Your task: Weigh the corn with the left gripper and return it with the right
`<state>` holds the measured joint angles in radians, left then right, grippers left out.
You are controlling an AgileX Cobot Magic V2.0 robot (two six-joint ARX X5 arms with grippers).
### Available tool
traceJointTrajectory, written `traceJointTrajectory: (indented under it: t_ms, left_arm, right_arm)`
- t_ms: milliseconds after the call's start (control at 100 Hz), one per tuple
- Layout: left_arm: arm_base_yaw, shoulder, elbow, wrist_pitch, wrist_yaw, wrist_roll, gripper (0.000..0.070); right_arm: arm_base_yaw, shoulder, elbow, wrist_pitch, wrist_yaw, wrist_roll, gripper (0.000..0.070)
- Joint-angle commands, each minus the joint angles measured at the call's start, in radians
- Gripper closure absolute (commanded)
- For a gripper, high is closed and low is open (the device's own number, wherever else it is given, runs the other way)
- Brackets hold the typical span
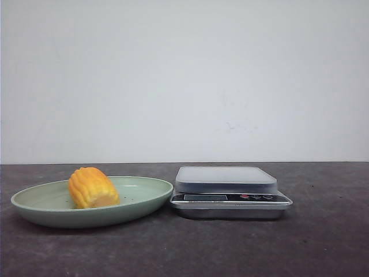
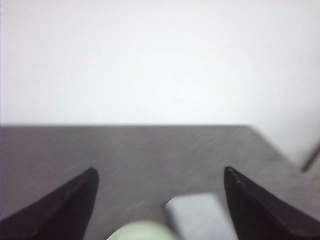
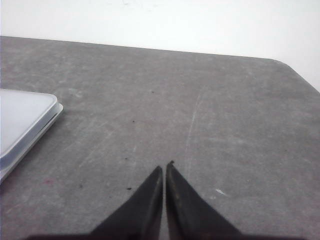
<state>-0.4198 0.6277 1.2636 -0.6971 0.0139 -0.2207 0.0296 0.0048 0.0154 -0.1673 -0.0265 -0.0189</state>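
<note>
The corn (image 1: 92, 187), a stubby yellow-orange cob piece, lies in the middle of a pale green plate (image 1: 144, 193). A silver kitchen scale (image 1: 228, 190) with a grey platform stands just right of the plate. Neither gripper shows in the front view. In the left wrist view my left gripper (image 2: 160, 172) is open and empty above the table, with the plate's rim (image 2: 142, 231) and the scale (image 2: 197, 215) blurred below it. In the right wrist view my right gripper (image 3: 165, 167) is shut on nothing, over bare table to the right of the scale (image 3: 22, 125).
The table (image 1: 323, 242) is dark grey with a white wall behind it. Its far right corner (image 3: 287, 65) shows in the right wrist view.
</note>
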Motion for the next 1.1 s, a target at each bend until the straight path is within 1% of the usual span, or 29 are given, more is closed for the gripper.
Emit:
traceJointTrajectory:
  t_ms: [0,70,210,250,380,500,690,880,1010,1090]
  left_arm:
    - [0.053,0.0,-0.101,0.119,0.061,0.032,0.0236]
    - [0.116,-0.018,-0.233,0.205,0.065,0.054,0.0236]
    - [0.225,-0.094,-0.499,0.308,0.06,0.132,0.0236]
    - [0.251,-0.13,-0.574,0.338,0.058,0.143,0.0236]
    - [0.313,-0.287,-0.793,0.436,0.058,0.141,0.0236]
    - [0.34,-0.453,-0.939,0.505,0.058,0.126,0.0236]
    - [0.394,-0.624,-1.073,0.509,0.058,0.128,0.0236]
    - [0.452,-0.624,-1.138,0.51,0.058,0.155,0.0236]
    - [0.462,-0.624,-1.16,0.509,0.058,0.181,0.0236]
    - [0.462,-0.624,-1.174,0.51,0.067,0.183,0.0236]
  right_arm:
    - [-0.001,-0.001,-0.002,0.014,0.001,0.008,0.0694]
    - [-0.001,-0.001,-0.002,0.014,0.001,0.008,0.0694]
    - [-0.001,-0.001,-0.002,0.014,0.001,0.008,0.0694]
    - [-0.001,-0.001,-0.002,0.014,0.001,0.008,0.0694]
    - [-0.001,-0.001,-0.002,0.014,0.001,0.008,0.0694]
    - [-0.001,-0.001,-0.002,0.014,0.001,0.008,0.0694]
    - [-0.001,-0.001,-0.002,0.014,0.001,0.008,0.0694]
    - [-0.001,-0.001,-0.002,0.013,0.001,0.008,0.0694]
    - [-0.001,-0.001,-0.002,0.014,0.001,0.008,0.0694]
    - [-0.001,-0.001,-0.002,0.014,0.001,0.008,0.0694]
